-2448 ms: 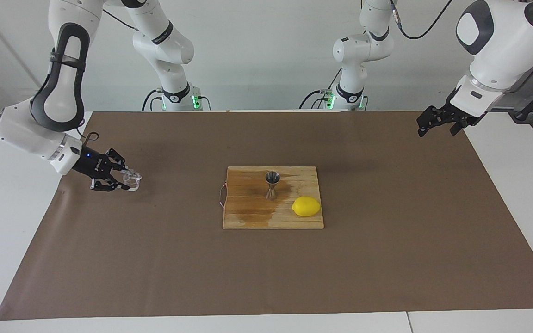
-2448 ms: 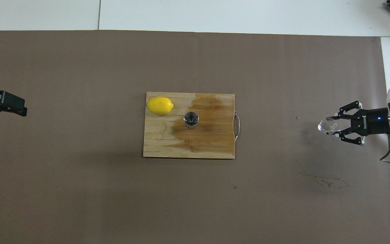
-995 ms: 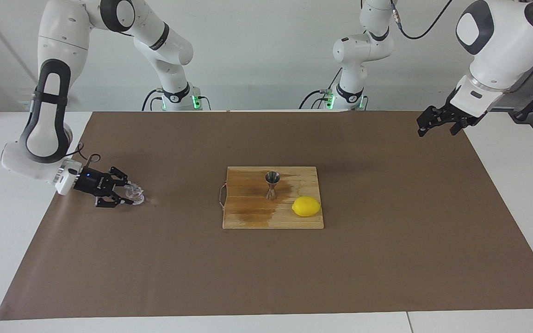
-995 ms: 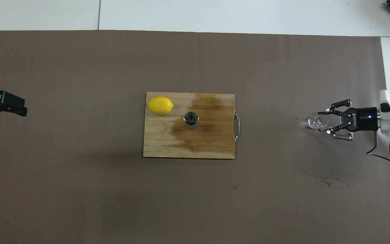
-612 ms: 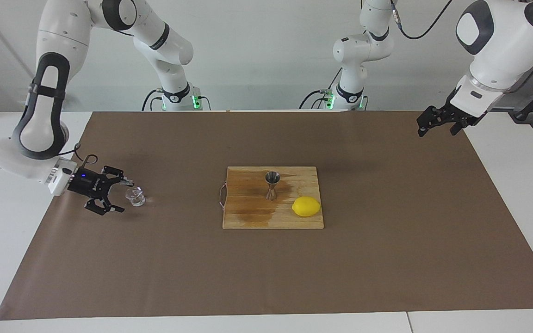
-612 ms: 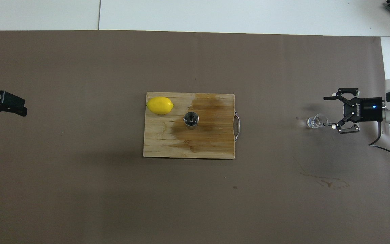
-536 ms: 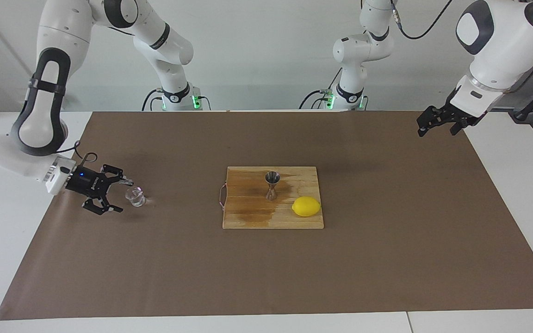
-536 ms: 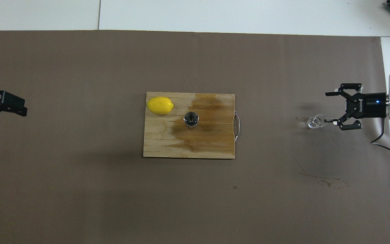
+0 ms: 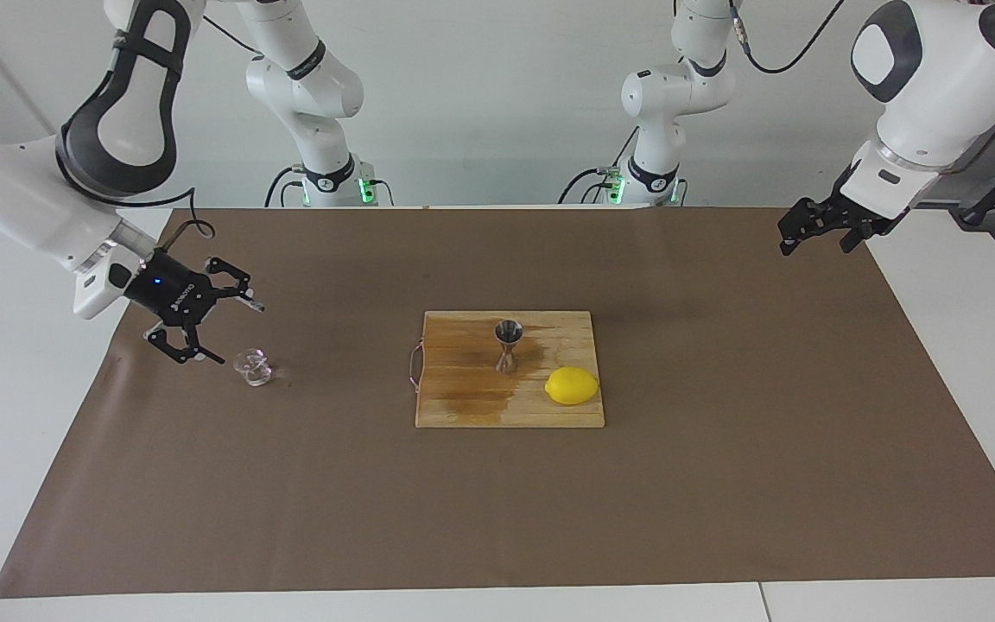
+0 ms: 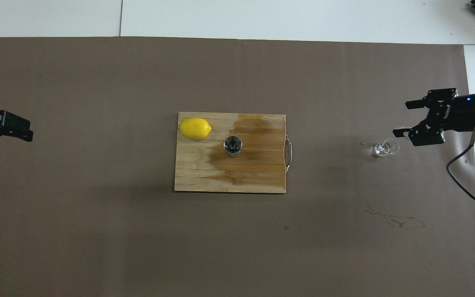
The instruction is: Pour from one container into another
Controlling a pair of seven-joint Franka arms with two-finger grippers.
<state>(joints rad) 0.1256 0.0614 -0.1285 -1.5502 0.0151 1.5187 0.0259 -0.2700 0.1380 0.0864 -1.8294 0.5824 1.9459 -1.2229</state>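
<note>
The small clear glass cup (image 9: 254, 369) (image 10: 384, 148) stands alone on the brown mat, toward the right arm's end of the table. My right gripper (image 9: 238, 334) (image 10: 400, 118) hangs open well above the mat beside the cup, with nothing between its fingers. At the table's middle the steel jigger (image 9: 509, 344) (image 10: 233, 145) stands upright on a wooden cutting board (image 9: 463, 406) (image 10: 196, 177). My left gripper (image 9: 813, 249) (image 10: 25, 132) waits open over the mat's edge at the left arm's end.
A yellow lemon (image 9: 572, 385) (image 10: 195, 128) lies on the board's corner toward the left arm's end. A dark wet patch (image 10: 258, 140) spreads over the board around the jigger. Dried spill marks (image 10: 394, 220) show on the mat nearer the robots than the cup.
My right gripper set the cup down on the mat, opened, let go of it, then rose and drew back. The cup stays put. The left arm has not moved.
</note>
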